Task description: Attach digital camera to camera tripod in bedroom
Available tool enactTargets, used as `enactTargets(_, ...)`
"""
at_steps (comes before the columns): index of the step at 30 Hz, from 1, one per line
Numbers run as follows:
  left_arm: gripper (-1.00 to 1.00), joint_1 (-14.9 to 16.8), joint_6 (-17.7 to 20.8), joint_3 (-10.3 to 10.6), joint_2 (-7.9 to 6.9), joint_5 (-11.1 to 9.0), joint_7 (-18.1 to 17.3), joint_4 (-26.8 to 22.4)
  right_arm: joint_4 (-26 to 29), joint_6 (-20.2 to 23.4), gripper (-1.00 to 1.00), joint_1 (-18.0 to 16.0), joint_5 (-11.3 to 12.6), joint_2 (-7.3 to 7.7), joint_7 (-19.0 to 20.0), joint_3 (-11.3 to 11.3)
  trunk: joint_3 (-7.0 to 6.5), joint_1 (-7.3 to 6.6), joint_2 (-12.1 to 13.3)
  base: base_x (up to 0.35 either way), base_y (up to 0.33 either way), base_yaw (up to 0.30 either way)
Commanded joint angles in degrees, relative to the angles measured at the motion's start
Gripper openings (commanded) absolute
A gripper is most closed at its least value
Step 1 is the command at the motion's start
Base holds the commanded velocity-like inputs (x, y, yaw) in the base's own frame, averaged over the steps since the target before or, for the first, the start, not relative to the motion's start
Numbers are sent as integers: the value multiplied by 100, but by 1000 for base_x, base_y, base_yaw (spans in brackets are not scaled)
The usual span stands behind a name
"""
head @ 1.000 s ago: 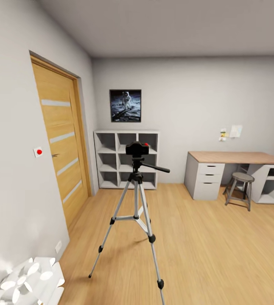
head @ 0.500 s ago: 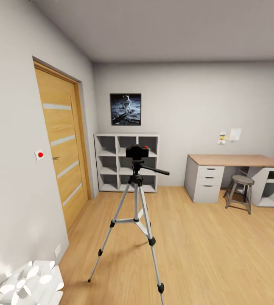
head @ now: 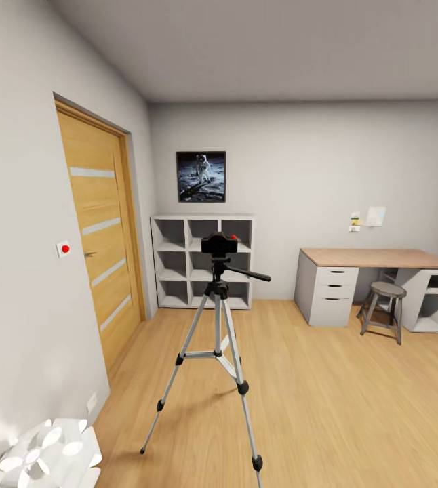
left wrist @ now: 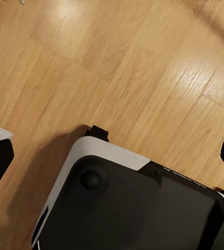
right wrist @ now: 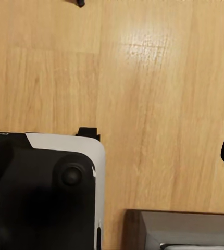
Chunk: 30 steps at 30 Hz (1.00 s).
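Digital camera [head: 220, 242], small and black with a red spot on top, sits on the black head of the camera tripod [head: 217, 339], which stands upright on the light wood floor [head: 327, 407] in the middle of the bedroom, its three silver legs spread out and its black pan handle pointing to the right. Behind the tripod, white cube shelves [head: 202, 261] stand against the pale grey wall, and an astronaut poster [head: 201, 176] hangs above them. A wooden door [head: 104, 237] is on the left wall, and a wood-topped desk [head: 375, 281] with a round stool [head: 384, 305] just beside it stands at the right. A white lamp shade [head: 43, 454] is seen in the near left corner. In both wrist views the cameras look down on the wood floor and on a white and black part of the robot base [left wrist: 138, 203] [right wrist: 44, 192]. Dark finger parts show at the edges there, but I cannot tell if the left or the right pincer is open or closed.
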<state>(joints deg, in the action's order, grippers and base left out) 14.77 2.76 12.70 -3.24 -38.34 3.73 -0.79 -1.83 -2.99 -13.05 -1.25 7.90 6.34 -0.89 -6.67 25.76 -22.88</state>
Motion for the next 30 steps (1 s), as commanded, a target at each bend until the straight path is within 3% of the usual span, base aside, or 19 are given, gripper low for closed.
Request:
enactTargets(1,100,0,29,48,-1,-42,23,-9,-19,-34,100,-4,-13,2,1,-7,2,2,-4,0,0,0)
enactTargets(30,100,0,27,48,-1,-42,23,-9,-11,-56,100,6,-31,17,-89,-18,1,2,-4,0,0,0)
